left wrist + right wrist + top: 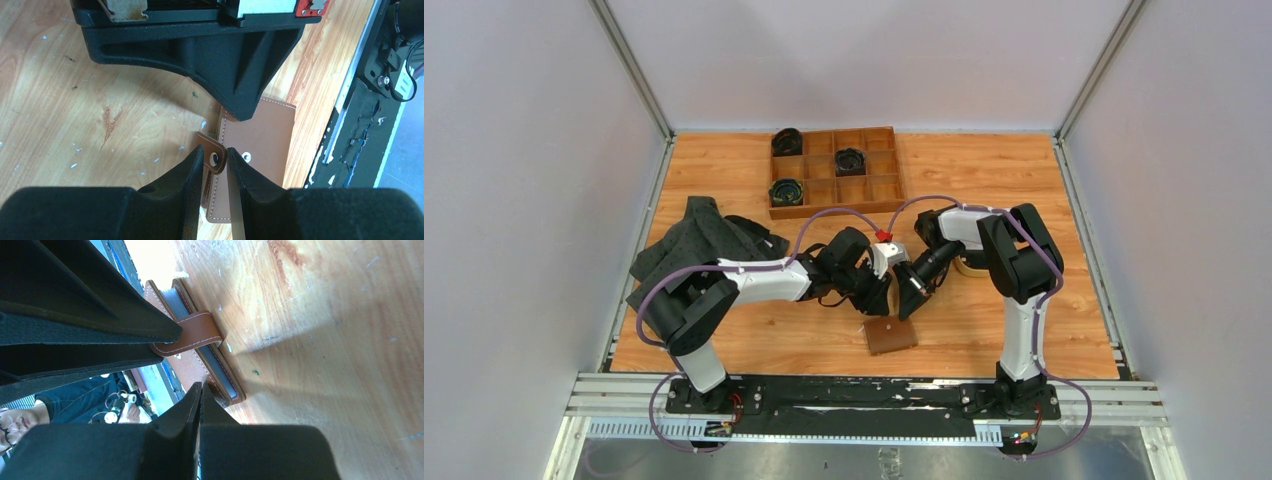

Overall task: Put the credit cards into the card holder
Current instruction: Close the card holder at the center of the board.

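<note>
From above, we see the card holder [892, 336] folded on the counter [754, 340], with the left hand [876, 298] and right hand [912, 298] just over its far edge and no loose cards around it. In the left wrist view, that hand's fingers [197, 162] flank the holder's strap [210, 147]; we cannot tell whether they clamp it. In the right wrist view, the right hand [198, 392] is clenched empty at the holder's edge, so we judge that only the snapping shut is left.
</note>
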Robot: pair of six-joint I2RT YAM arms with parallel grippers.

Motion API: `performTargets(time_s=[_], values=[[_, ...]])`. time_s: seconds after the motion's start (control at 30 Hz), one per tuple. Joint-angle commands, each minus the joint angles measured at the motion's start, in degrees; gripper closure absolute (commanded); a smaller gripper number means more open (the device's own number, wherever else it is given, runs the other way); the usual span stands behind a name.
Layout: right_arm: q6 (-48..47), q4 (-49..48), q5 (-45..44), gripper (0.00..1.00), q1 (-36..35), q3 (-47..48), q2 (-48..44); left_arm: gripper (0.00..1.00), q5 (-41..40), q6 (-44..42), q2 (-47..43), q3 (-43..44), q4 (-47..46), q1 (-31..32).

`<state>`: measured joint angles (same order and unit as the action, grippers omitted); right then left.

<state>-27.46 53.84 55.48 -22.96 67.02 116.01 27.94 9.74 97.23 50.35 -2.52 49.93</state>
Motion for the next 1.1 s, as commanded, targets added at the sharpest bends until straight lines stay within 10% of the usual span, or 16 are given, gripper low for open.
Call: performTargets(time_s=[0.0, 1.07], values=[[-2.33, -1.91, -4.77, 1.00, -1.21, -0.32, 2.56, 0.72, 0.71, 0.28, -1.05, 0.28, -0.38, -0.41], [-2.32, -1.90, -4.86, 1.00, -1.30, -0.31, 2.83, 0.70, 0.90, 1.16, -2.13, 0.72, -0.35, -0.90]])
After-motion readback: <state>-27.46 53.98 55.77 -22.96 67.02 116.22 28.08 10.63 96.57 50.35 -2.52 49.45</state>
